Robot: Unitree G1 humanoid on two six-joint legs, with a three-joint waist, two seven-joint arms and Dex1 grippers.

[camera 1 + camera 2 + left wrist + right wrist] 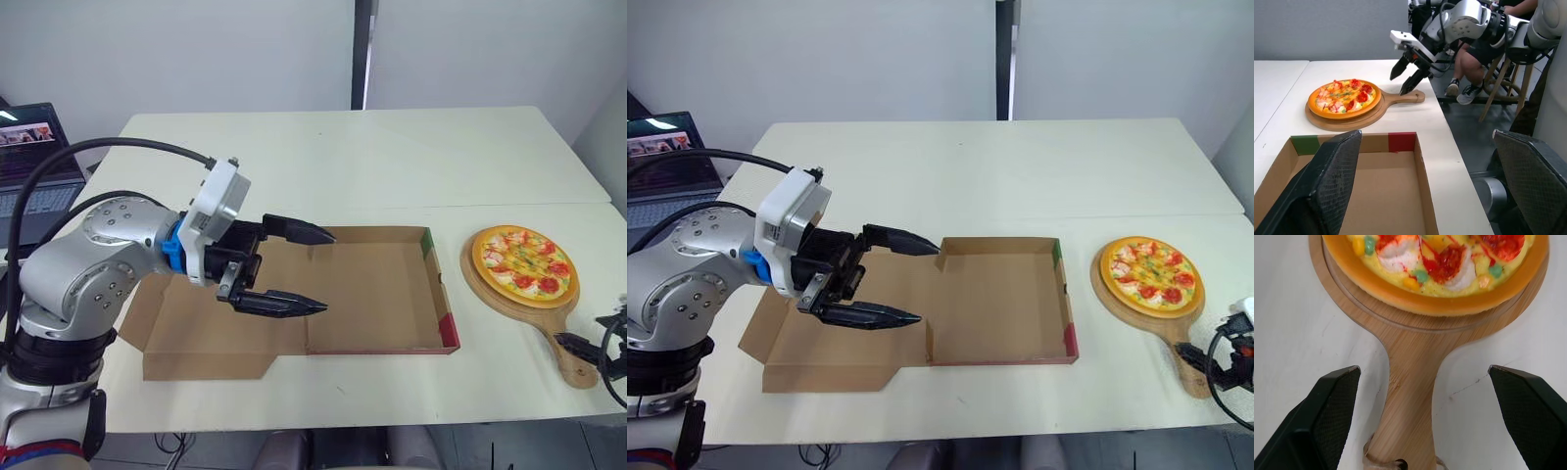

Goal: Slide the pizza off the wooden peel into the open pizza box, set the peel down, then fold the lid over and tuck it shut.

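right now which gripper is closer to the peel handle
Right. The right gripper is open at the peel handle, one finger to each side, not touching. The left gripper hovers open over the pizza box, far from the handle.

A pale wall (196, 49) is standing behind the cream table (323, 166), a dark vertical strip (362, 54) is splitting it, an open laptop (29, 162) is glowing beside the table's left end, and a person (1471, 54) is sitting on a wooden stool (1497, 83) over grey floor (1469, 142).
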